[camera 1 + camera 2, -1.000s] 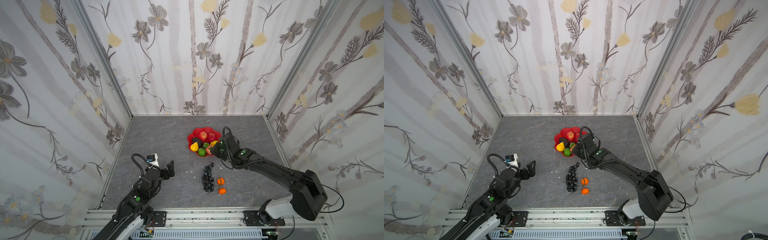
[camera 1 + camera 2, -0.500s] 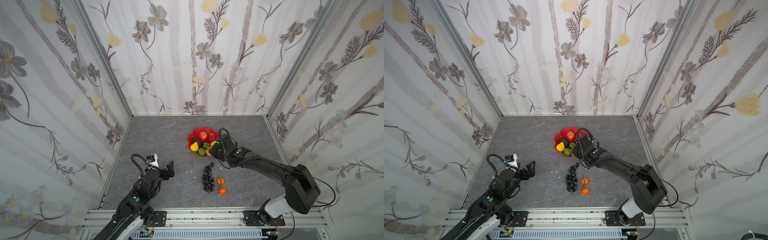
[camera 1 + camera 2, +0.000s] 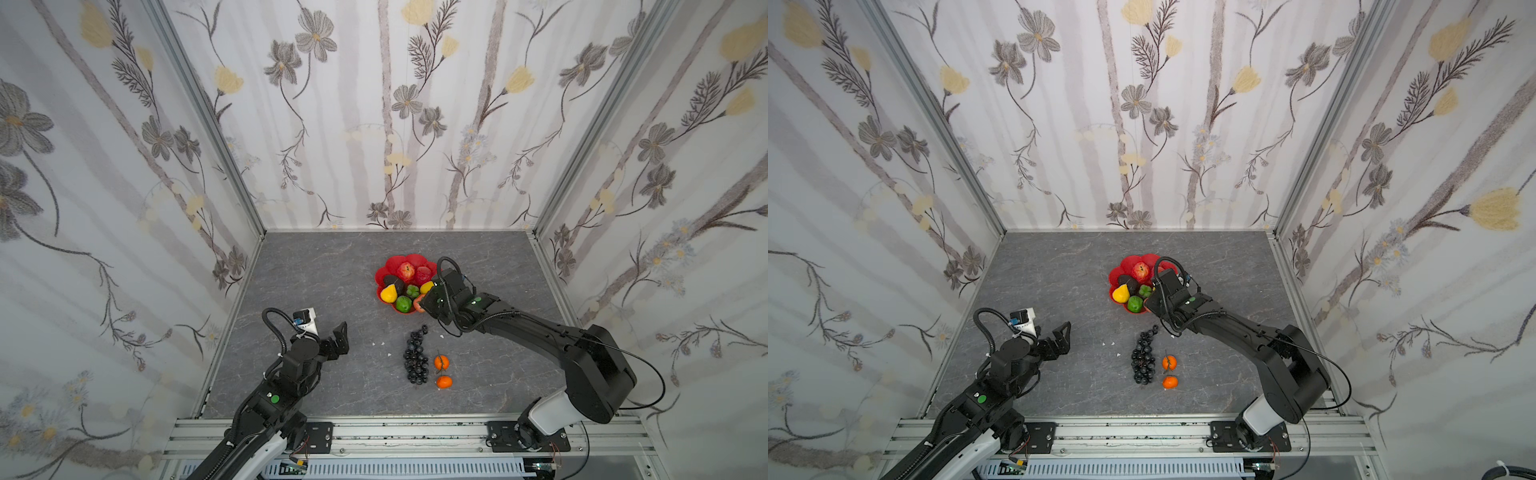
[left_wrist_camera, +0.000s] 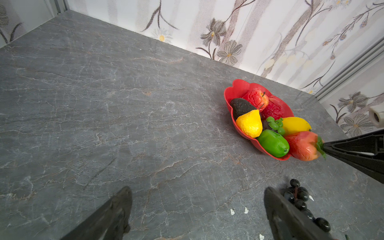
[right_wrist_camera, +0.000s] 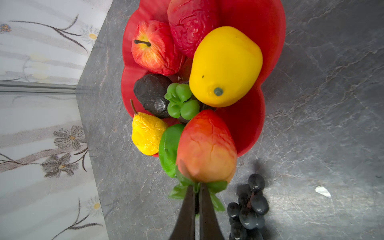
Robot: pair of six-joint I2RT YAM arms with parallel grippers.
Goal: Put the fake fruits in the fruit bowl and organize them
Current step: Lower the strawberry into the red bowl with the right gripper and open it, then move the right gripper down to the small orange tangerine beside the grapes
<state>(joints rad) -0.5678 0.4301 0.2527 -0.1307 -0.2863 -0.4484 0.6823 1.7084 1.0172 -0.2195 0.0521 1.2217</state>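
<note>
The red scalloped fruit bowl [image 3: 392,262] [image 5: 259,41] holds several fake fruits: a red apple [image 5: 153,47], a yellow lemon [image 5: 225,66], a yellow pear [image 4: 249,124] and a green fruit [image 4: 272,143]. My right gripper [image 5: 197,185] is shut on the green leaf tuft of a red-orange fruit [image 5: 205,145] [image 4: 302,146], which sits at the bowl's near rim against the green fruit. A black grape bunch [image 3: 417,359] [image 3: 1144,359] and two small oranges [image 3: 441,362] [image 3: 444,381] lie on the table. My left gripper [image 4: 197,191] [image 3: 336,338] hangs open and empty, left of the grapes.
The grey stone-pattern tabletop [image 3: 316,274] is walled on three sides by flowered panels. A few white specks [image 3: 389,354] lie left of the grapes. The aluminium rail [image 3: 395,432] runs along the front edge.
My right gripper has stayed in about the same spot at the bowl's rim, by the red-orange fruit. The left arm has not moved.
</note>
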